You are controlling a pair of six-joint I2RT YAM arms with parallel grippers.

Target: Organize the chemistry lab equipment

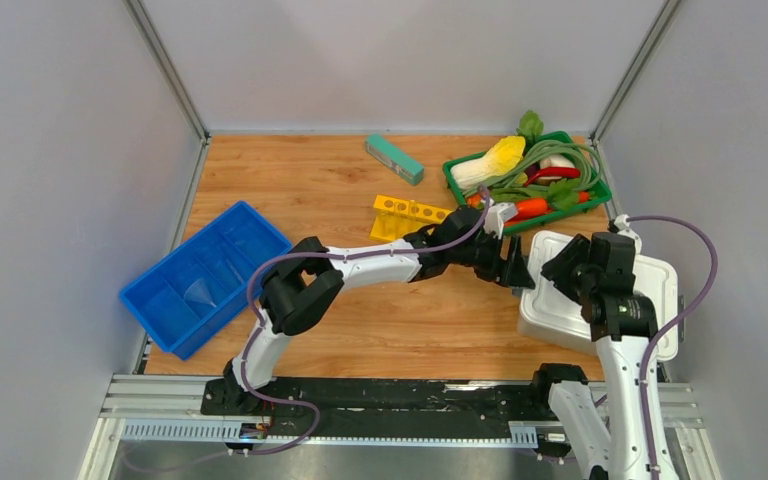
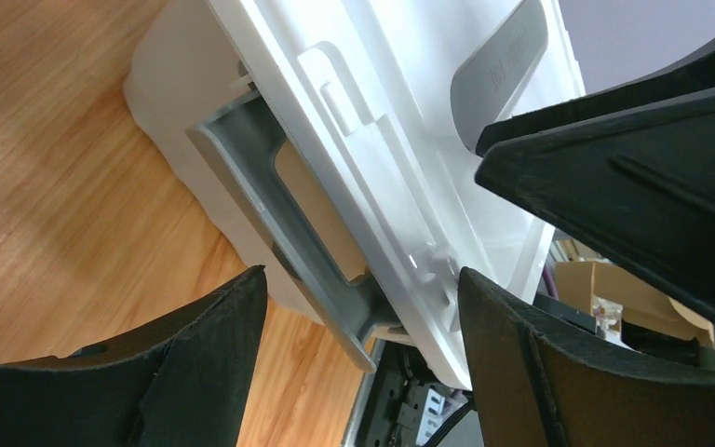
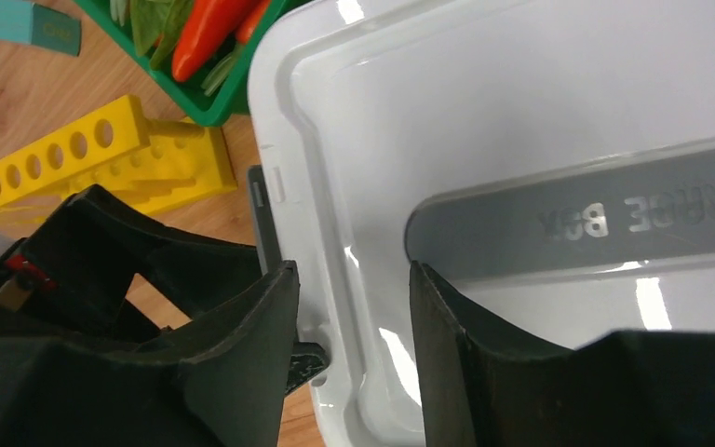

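As left hand (image 2: 361,279) gapes at latch (image 2: 270,200) (grey), right hand (image 3: 354,275) straddles lid (image 3: 521,102)

The lid (image 3: 521,112) of the white storage box (image 1: 550,318) hides its contents, and in the top view the right arm (image 1: 620,315) covers the middle of its near edge. Raised lettering on the lid's grey handle (image 3: 614,214) runs off the right wrist view's edge. Whether the fingers of the right gripper (image 3: 352,270) press the lid's rim cannot be told. The left arm (image 1: 380,265) hides part of the yellow holed rack (image 1: 410,210). Something clear in the blue tray (image 1: 205,275) is too faint to name.
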